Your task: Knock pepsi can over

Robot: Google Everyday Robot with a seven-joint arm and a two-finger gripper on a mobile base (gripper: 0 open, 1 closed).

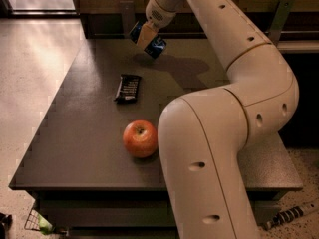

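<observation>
- Pepsi can [157, 48] is tilted at the far end of the bench [75, 133], partly hidden by the jaws, which are right against it.
- Jaws: clamped on the can, holding it off the bench.
- Clamped can is being tilted and lowered toward the bench; no sideways shove looks needed.
- Risk: can is near the far edge, so once down it may roll off the back.
- Risk: big arm link [209, 148] is just beside the apple [140, 138]; a swing could nudge it.
- Black snack bar [128, 87] lies flat btwn apple and can, apart from both.
- Bench: dark, matte, smooth.
- Room: pale speckled floor [30, 59] at left, wood panelling behind.
</observation>
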